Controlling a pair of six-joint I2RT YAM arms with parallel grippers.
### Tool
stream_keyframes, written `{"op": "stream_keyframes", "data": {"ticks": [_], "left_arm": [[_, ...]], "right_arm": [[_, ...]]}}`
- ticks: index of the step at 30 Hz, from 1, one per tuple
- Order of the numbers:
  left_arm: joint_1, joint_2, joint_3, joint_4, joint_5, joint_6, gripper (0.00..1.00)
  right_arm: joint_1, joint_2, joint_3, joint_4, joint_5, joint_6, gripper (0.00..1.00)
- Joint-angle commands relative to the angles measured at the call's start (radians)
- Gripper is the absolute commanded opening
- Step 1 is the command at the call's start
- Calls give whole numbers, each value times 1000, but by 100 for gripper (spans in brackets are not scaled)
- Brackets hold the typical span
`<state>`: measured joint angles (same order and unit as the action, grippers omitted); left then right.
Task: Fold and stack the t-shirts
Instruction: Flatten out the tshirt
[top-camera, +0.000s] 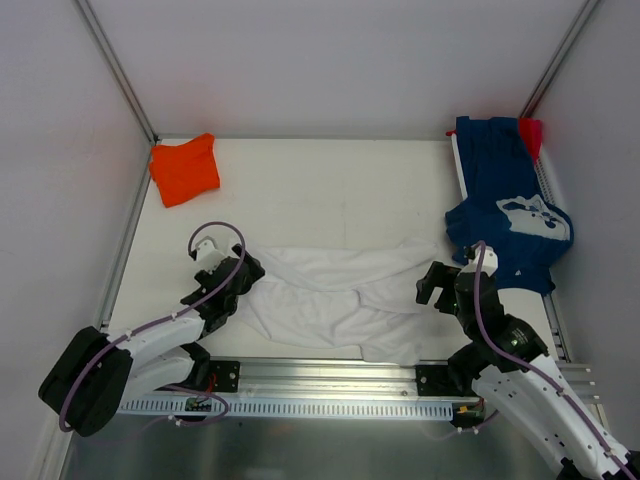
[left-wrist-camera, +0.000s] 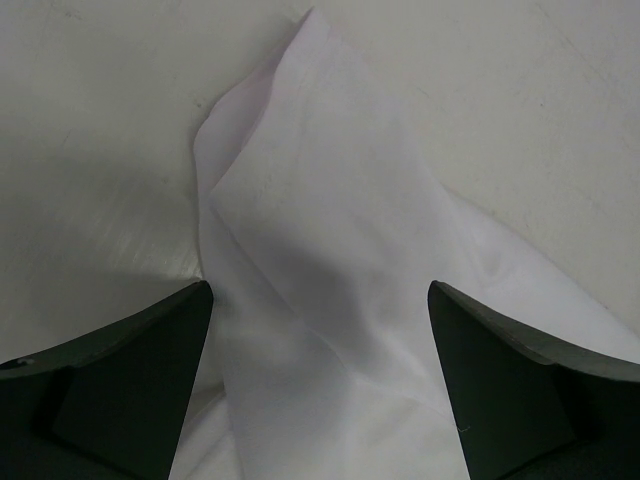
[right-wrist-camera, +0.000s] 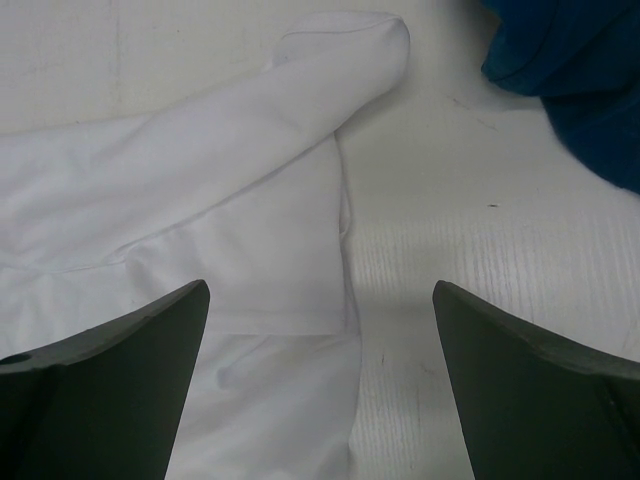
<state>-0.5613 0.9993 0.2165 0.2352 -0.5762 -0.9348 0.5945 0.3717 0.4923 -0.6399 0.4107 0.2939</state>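
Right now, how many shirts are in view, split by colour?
white t-shirt: 1
orange t-shirt: 1
navy blue t-shirt: 1
red t-shirt: 1, only a small part showing at the far right corner
Total: 4

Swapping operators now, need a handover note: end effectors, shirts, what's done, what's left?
Left end effector: open, over the left end of the white t-shirt. Right end effector: open, over its right end.
White t-shirt lies spread and rumpled near the arms; orange t-shirt folded far left; navy t-shirt heaped far right, red t-shirt behind it.
Done: nothing stacked.
Left: fold white, navy, red; stack all.
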Motion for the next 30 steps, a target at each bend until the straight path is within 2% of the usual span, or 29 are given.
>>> {"op": "stream_keyframes", "data": {"ticks": [1, 10, 20, 30], "left_arm": [[12, 47, -5, 130, 12, 25, 90], [31, 61, 0, 153, 16, 30, 90], [37, -37, 44, 41, 7, 50, 90], [49, -22, 50, 42, 1, 59, 90]], "right_arm": [[10, -14, -12, 26, -6, -16, 99], [11, -4, -14, 32, -3, -19, 99], [10, -4, -17, 39, -6, -21, 100], [11, -7, -18, 40, -9, -24, 99]]}}
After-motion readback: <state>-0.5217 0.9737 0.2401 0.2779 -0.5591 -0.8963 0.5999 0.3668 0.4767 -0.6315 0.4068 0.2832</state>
